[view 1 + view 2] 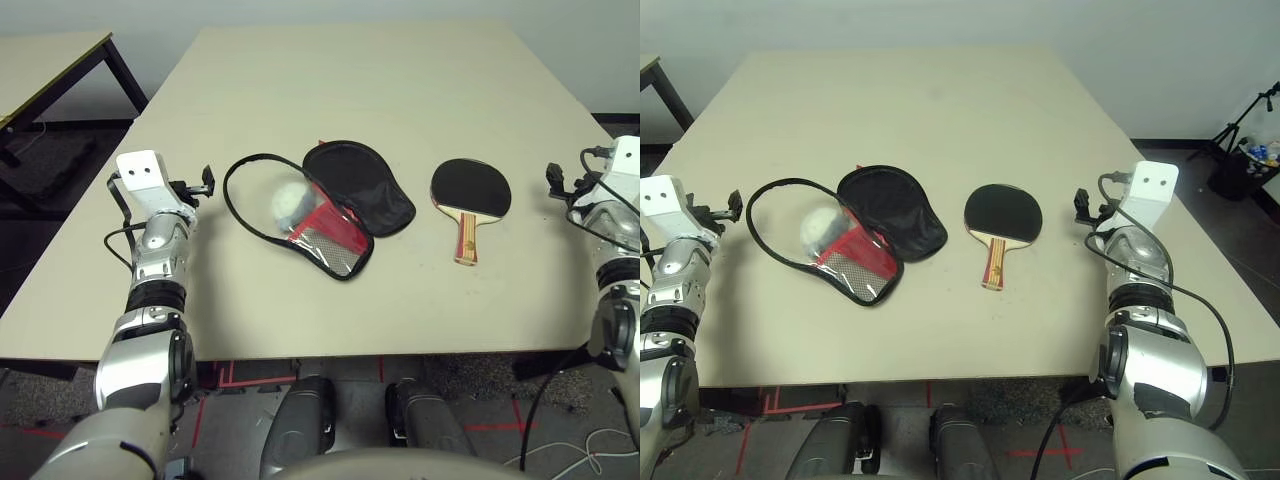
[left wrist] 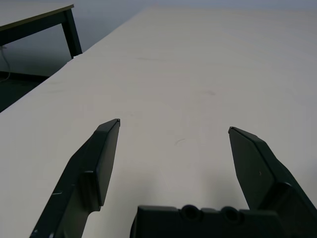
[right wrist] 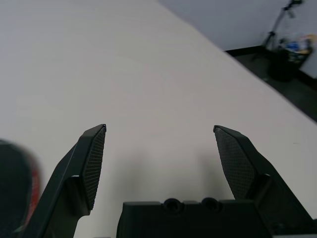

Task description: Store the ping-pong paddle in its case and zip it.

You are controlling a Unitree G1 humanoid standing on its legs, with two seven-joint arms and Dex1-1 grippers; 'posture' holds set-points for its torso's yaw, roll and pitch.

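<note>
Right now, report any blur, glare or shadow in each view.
Left eye view: even light, soft shadows; the case's clear pocket glints, veiling the fluffy ball. Right eye view: the ping-pong paddle is crisp. Left wrist view: left gripper sharp, faint shadows on the table. Right wrist view: right gripper sharp; a dark-red blur at one edge.

- big beige table (image 1: 400, 90) against a plain pale wall (image 1: 940, 20)
- second black-legged table (image 1: 60, 60) on the left
- dark floor (image 1: 60, 160), red tape lines (image 1: 230, 375)
- tripod (image 1: 1245, 115) far right
</note>
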